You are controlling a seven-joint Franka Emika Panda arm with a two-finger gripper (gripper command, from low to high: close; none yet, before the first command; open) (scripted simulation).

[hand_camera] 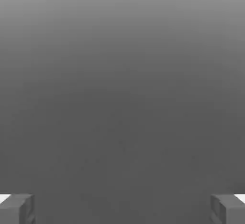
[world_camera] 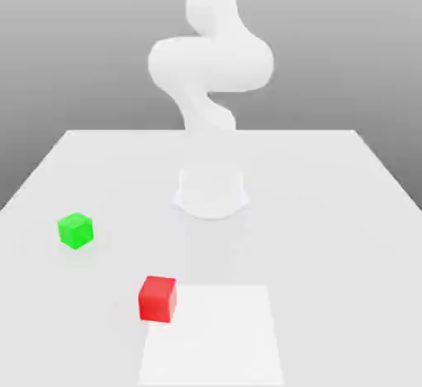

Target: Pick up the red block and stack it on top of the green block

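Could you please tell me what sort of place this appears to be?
It looks like a simulated robotics test scene rather than a real room: a plain white robot arm stands over a bare-looking pale tabletop, with a plain red block and green block resting on it.

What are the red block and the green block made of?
The red block might be plastic or painted wood: its sides are one plain, matte red with no shine or grain. The green block looks like the same sort of stuff, plain bright green all over. The color alone can't tell us which it is.
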